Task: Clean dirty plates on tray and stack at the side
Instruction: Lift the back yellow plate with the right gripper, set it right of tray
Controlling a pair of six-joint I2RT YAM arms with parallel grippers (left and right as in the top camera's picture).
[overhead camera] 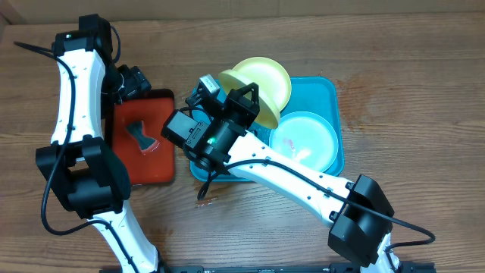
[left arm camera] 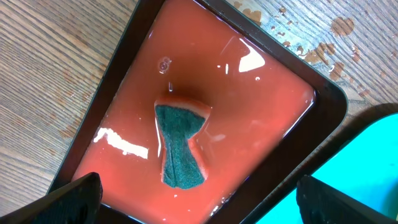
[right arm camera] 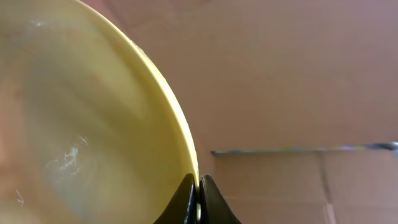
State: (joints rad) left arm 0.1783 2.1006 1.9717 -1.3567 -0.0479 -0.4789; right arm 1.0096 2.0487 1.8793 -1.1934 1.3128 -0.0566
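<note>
Spanning the whole scene, the wooden table [overhead camera: 424, 61] carries the turquoise tray [overhead camera: 327, 95] centre-right. A smaller red tray [overhead camera: 151, 163], filmed with liquid, sits just beside it to the left. The pale mint plate [overhead camera: 303, 136] lies flat in the turquoise tray's right part. The lime-green plate [overhead camera: 265, 80] is tipped up over that tray's far-left end, its rim pinched in the right gripper [right arm camera: 199, 186], fingers closed tight. A second lime edge may sit behind it; cannot tell. The sponge [left arm camera: 180, 146] lies in the red tray, green side up, straight under the left gripper [left arm camera: 199, 202], which is wide open and empty. The sponge's long axis runs across the finger line, so a straight drop should straddle its narrow waist. The left arm is clearly nearer the sponge; the held plate is off to its right, past the red tray's black rim. Nothing stands between the left gripper and the sponge. The likely snag is the slick wet floor.
</note>
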